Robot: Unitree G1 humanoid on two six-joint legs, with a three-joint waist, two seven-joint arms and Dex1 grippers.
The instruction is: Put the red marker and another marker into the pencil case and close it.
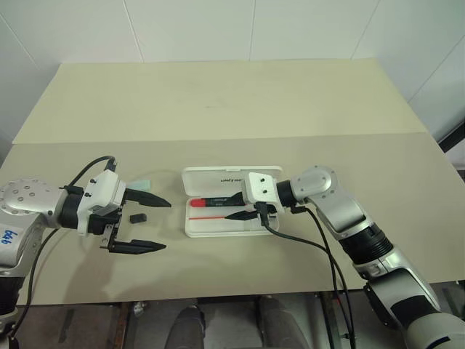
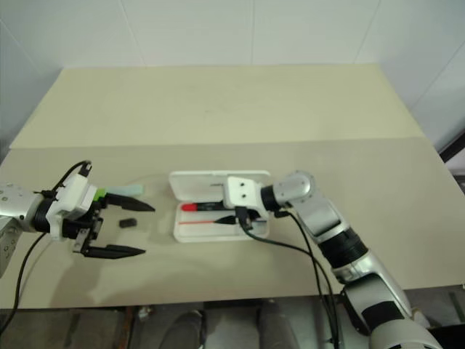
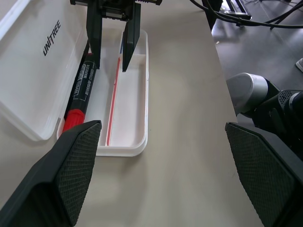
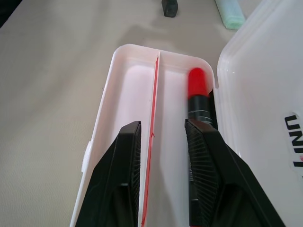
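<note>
Near edge of table (image 1: 218,269): left gripper (image 1: 139,222) hovers over the near-left part, fingers spread wide and holding nothing; judged to be standing ready for the second pickup.

Just beyond it: small black bit (image 1: 137,217) lies on the table between the spread fingers as seen from above; another marker (image 2: 125,191), pale mint-green, lies just past the gripper, left of the case and apart from it; not yet collected.

Centre of table: pencil case (image 1: 200,174) lies open, lid laid back flat toward the far edge, lettering up; tray nearer the robot, split lengthwise by a thin red strip (image 3: 112,101).

Red marker (image 4: 197,87) lies inside the tray, in the compartment next to the hinge, red end toward the table's left; first item judged placed.

Right gripper (image 1: 245,206) reaches into the tray from the right; its fingers are slightly parted, straddling the strip, one finger beside the marker's black body; it looks released rather than clamped.

Far half of table: bare.
</note>
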